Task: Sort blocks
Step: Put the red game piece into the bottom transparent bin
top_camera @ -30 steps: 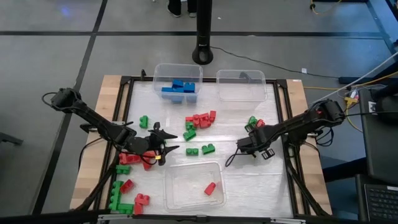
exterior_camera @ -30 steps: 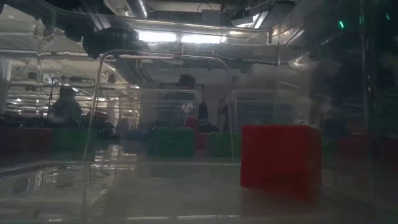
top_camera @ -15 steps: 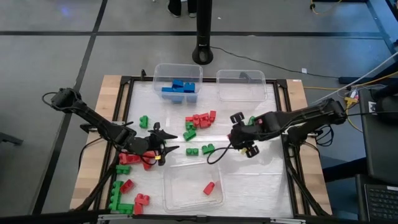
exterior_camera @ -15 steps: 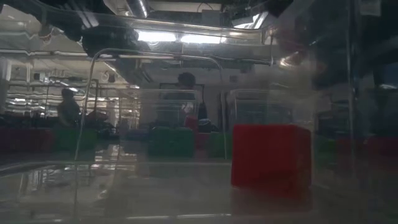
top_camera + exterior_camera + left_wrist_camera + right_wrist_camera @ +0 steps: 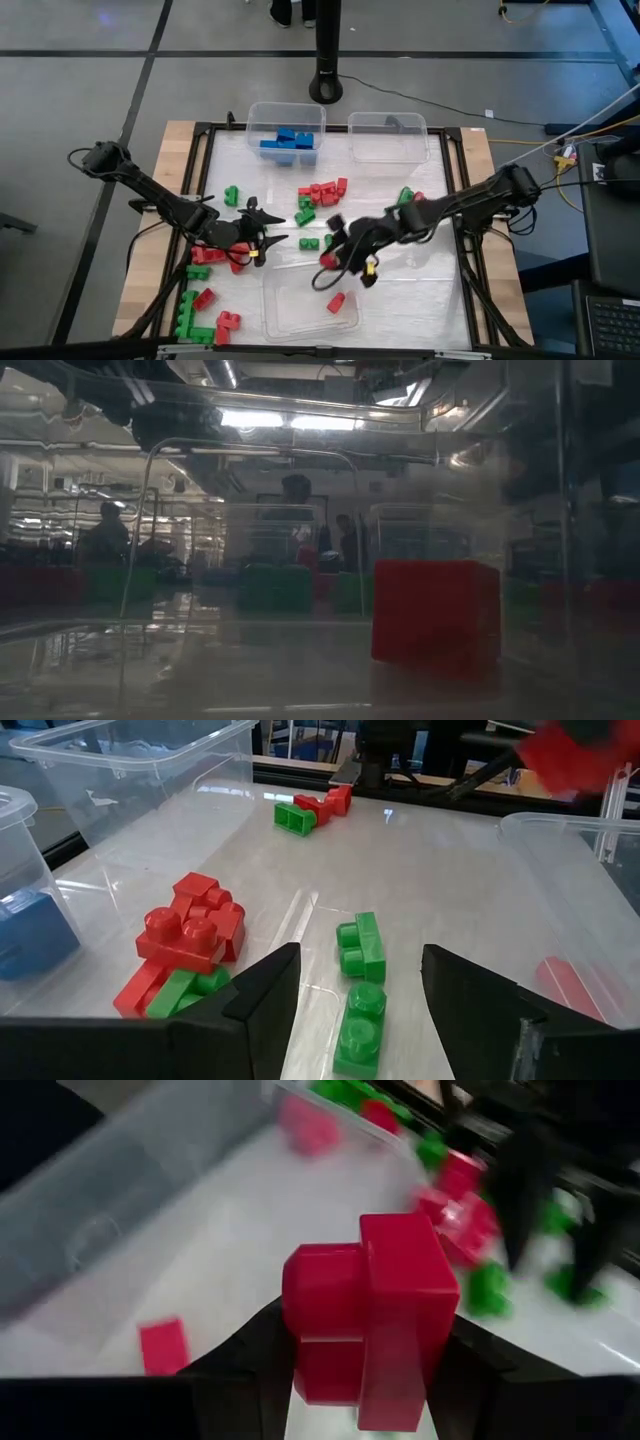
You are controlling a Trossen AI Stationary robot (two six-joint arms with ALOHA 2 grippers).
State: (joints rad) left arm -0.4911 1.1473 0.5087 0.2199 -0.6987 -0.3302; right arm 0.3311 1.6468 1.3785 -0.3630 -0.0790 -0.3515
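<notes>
The right gripper (image 5: 335,258) reaches high across the table from the right, its fingers clamped on a red block (image 5: 370,1320) held above the rim of the near clear bin (image 5: 283,325). Just beneath and ahead of it, another red block (image 5: 337,302) lies inside that bin. Farther off, the left gripper (image 5: 268,240) hovers with its fingers parted and empty, green blocks (image 5: 360,985) just ahead of it.

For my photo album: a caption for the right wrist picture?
Right gripper carries a red block over the clear bin.
</notes>
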